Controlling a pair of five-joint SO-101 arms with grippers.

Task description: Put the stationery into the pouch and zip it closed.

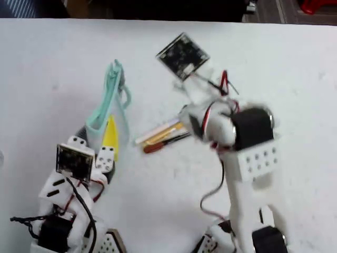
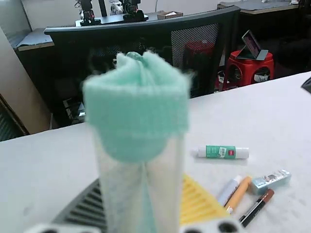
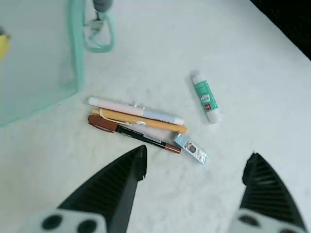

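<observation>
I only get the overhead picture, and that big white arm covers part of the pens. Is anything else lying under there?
Observer: Yes, the right wrist view shows a glue stick with a green label on the table, apart from the pens.
Operator: Just that?
Observer: Also a small block, perhaps an eraser, at one end of the brown pen.
Operator: Is that arm's claw holding anything?
Observer: No, the right gripper is open with nothing between its fingers.
</observation>
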